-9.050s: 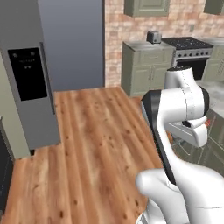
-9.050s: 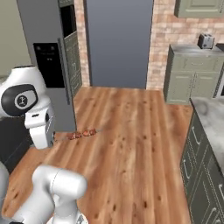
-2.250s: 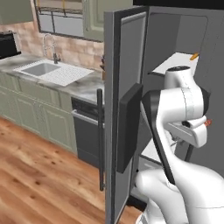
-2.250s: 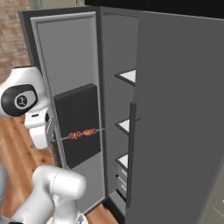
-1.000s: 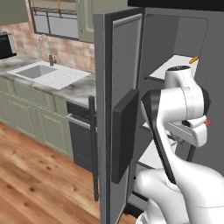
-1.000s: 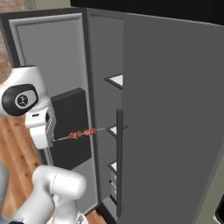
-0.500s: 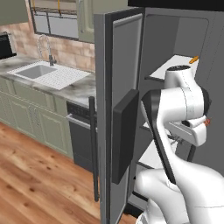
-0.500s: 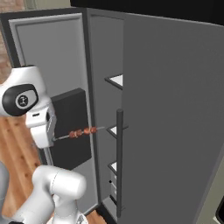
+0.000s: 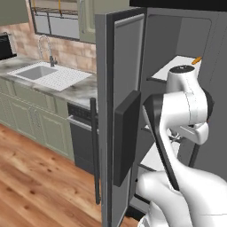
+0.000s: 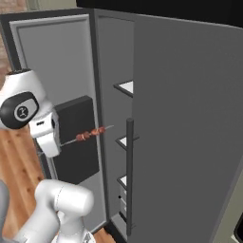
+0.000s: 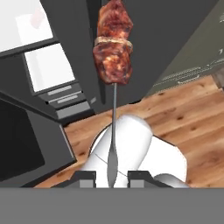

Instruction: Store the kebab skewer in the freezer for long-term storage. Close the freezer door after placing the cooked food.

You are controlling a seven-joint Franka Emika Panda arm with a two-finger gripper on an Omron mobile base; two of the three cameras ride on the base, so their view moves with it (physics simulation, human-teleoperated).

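Right base view — kebab skewer (image 10: pixel 91 134) near-level, tip toward freezer (image 10: pixel 114 66)

Kebab skewer (image 10: pixel 90 134) with orange-brown meat held level, tip toward the freezer (image 10: pixel 111 85). Freezer door (image 9: pixel 116 111) wide open. White shelves inside.

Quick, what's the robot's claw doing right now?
Claw: closed, holding the kebab skewer by the end of its stick.

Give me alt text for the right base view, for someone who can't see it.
The robot's hand holds a kebab skewer level, its tip pointing toward the open freezer. White shelves show inside, the freezer door stands swung open on the left, and the plain grey right-hand door is closed.
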